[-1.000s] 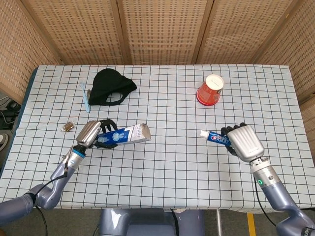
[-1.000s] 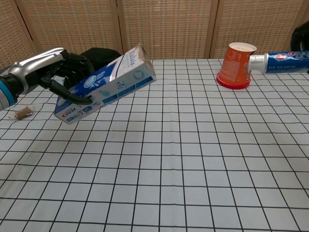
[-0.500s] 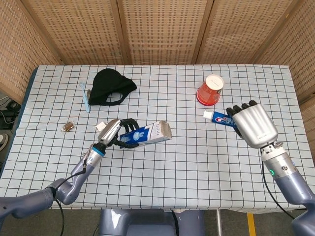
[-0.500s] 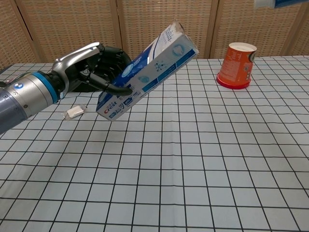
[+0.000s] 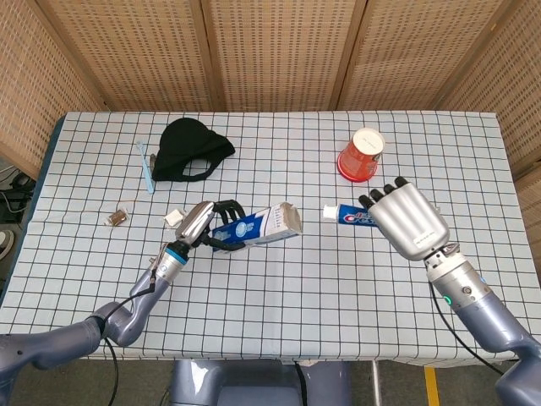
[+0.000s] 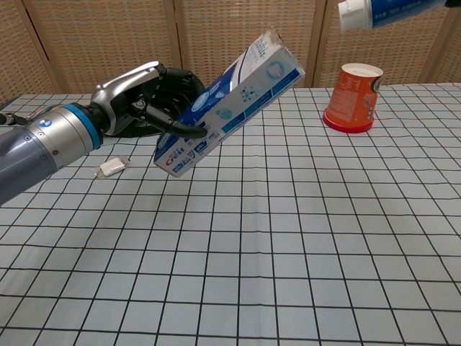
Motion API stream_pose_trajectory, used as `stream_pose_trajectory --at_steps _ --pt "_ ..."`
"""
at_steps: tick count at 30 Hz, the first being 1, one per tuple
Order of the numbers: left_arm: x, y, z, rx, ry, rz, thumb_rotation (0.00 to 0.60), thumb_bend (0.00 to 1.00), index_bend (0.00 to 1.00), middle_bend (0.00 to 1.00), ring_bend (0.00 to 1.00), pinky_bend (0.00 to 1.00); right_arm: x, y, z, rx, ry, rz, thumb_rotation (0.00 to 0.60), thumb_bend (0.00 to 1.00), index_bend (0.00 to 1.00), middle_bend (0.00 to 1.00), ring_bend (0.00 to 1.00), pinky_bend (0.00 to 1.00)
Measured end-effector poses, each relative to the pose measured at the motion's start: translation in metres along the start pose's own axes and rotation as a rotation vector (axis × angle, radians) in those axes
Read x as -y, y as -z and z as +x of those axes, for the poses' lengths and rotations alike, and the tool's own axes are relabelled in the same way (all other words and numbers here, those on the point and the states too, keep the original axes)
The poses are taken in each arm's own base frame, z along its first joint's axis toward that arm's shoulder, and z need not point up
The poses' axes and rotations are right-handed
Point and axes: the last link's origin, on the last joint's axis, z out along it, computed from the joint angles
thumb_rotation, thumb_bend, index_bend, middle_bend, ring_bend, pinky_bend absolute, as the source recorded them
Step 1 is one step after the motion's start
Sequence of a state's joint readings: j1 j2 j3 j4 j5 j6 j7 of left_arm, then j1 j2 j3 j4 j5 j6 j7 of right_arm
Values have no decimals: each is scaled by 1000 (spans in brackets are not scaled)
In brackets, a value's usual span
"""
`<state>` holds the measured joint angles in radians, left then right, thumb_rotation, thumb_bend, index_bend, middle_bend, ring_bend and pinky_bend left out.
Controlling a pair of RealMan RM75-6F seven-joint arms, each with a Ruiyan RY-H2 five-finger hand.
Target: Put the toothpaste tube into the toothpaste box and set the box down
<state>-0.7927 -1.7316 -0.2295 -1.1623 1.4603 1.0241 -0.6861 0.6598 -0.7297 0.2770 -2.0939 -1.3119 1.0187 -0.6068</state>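
My left hand (image 5: 207,227) (image 6: 148,101) grips the blue and white toothpaste box (image 5: 256,226) (image 6: 230,100) by its near end and holds it above the table, tilted, with its open flap end pointing right. My right hand (image 5: 404,220) holds the blue toothpaste tube (image 5: 349,215) (image 6: 382,11) in the air, white cap pointing left at the box's open end. A short gap separates cap and box. In the chest view only the tube shows at the top right; the right hand itself is out of frame there.
An orange paper cup (image 5: 361,155) (image 6: 353,97) stands upside down at the back right. A black cloth (image 5: 192,149) and a blue toothbrush (image 5: 145,166) lie at the back left. A small white scrap (image 6: 110,168) and a brown one (image 5: 117,218) sit left of the box.
My right hand has carried the tube left and higher, toward the box's open end. The left hand raised the box a little and shifted it slightly right.
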Motion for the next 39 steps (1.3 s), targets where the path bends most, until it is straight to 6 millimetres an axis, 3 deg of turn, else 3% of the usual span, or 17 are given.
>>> stream_pose_trajectory --at_steps 9,26,39 --pt "-5 -1 -6 23 -9 -11 600 117 530 467 471 530 20 -10 -1 5 25 45 600 641 673 664 644 587" --pt "-16 -1 -11 48 -36 -41 600 107 530 467 471 530 38 -15 -3 16 60 75 600 641 674 668 646 587" --pt "-31 -11 -21 86 -52 -42 600 111 530 467 471 530 52 -17 1 10 149 123 600 640 674 668 646 587"
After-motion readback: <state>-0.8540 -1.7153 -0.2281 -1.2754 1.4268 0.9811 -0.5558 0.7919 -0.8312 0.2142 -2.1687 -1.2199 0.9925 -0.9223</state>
